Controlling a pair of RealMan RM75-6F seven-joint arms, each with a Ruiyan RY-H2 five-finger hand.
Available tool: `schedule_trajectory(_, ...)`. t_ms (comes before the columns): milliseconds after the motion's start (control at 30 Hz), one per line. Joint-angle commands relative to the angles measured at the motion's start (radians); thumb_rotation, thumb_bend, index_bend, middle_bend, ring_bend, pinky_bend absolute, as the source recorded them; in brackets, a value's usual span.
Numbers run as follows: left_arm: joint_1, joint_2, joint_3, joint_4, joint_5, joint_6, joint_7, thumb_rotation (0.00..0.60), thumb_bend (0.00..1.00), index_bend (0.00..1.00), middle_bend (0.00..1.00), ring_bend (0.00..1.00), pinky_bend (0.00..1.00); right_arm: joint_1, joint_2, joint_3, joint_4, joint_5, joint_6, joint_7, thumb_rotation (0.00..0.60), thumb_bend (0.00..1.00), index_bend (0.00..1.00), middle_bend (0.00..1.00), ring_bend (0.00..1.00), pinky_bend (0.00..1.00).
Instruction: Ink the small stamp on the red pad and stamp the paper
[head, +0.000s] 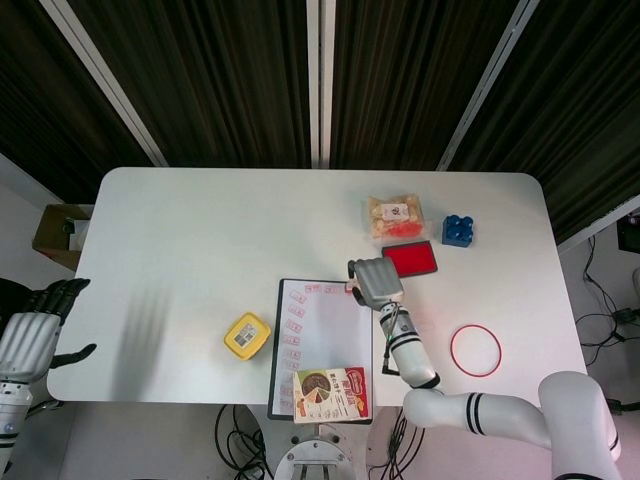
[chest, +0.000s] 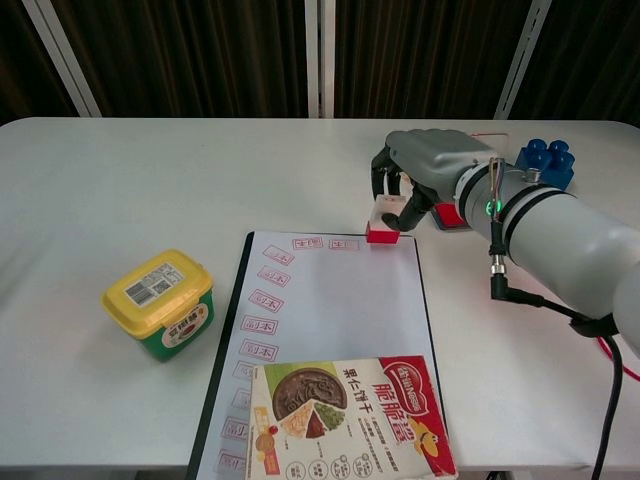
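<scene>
My right hand (chest: 425, 170) (head: 374, 280) grips the small stamp (chest: 384, 220), white above with a red base, at the top right corner of the white paper (chest: 330, 310) (head: 333, 325). The stamp's base sits on or just above the sheet beside a row of red prints (chest: 325, 243). More red prints run down the paper's left edge. The red ink pad (head: 411, 258) lies on the table just right of the hand; in the chest view only a sliver (chest: 446, 217) shows behind the hand. My left hand (head: 35, 335) hangs off the table's left edge, fingers apart, holding nothing.
A yellow-lidded green tub (chest: 160, 303) stands left of the paper. A snack box (chest: 345, 415) covers the paper's near end. A bag of snacks (head: 394, 215) and a blue brick (chest: 546, 165) sit behind the pad. A red ring (head: 476, 350) lies right.
</scene>
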Motion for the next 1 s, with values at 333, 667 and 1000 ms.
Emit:
schedule_trajectory(333, 0.003, -0.004, -0.001, 0.013, 0.002, 0.004, -0.018, 0.600, 0.00, 0.12, 0.14, 0.12, 0.20, 0.005, -0.035, -0.005, 0.042, -0.005, 0.012, -0.018, 0.600, 0.48, 1.00, 0.88, 0.91, 1.00)
schedule_trajectory(667, 0.002, -0.005, -0.001, 0.019, 0.001, 0.001, -0.025, 0.600, 0.00, 0.12, 0.14, 0.12, 0.20, 0.009, -0.054, -0.001, 0.064, -0.004, 0.010, -0.028, 0.600, 0.48, 1.00, 0.88, 0.91, 1.00)
schedule_trajectory(1000, 0.004, 0.000, -0.002, 0.019, 0.002, 0.004, -0.029, 0.600, 0.00, 0.12, 0.14, 0.12, 0.20, 0.011, -0.070, 0.002, 0.083, 0.012, 0.005, -0.047, 0.600, 0.48, 1.00, 0.88, 0.91, 1.00)
